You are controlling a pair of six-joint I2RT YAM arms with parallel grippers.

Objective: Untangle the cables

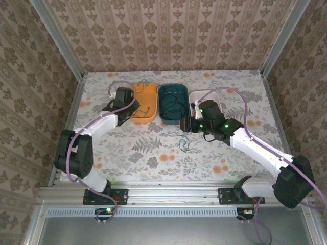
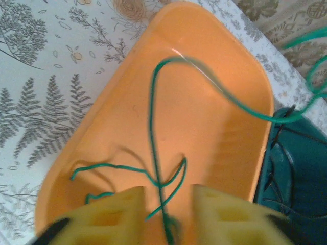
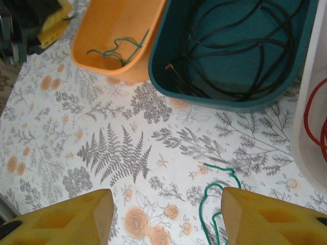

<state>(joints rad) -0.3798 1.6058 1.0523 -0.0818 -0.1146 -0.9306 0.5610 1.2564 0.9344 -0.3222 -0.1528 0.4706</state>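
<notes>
The cables are thin, light and limp. They will likely sag, curl back and snag on one another, so each is best pinched on a free stretch near an end, away from any crossing, and drawn out slowly.

The green cable (image 2: pixel 152 117) lies in the orange tray (image 2: pixel 225 117), with 1 strand looping on the floor and another arcing over the right rim. The left hand (image 2: pixel 168 199) hangs low over the tray's near end, tilted down. Its fingers are apart and the green strand runs loose through the gap, not pinched as far as I can judge.

The black cables (image 3: pixel 191 51) coil in the teal tray (image 3: pixel 214 102), and the red cable (image 3: pixel 306 109) sits in the white tray (image 3: pixel 302 145) at the right. A loose green cable (image 3: pixel 203 204) lies kinked on the bench (image 3: pixel 117 153), near the trays. The right hand (image 3: pixel 166 199) hovers over it, angled down toward the far side, fingers spread wide and holding nothing. The cable's bare far end looks the easiest place to grip.
</notes>
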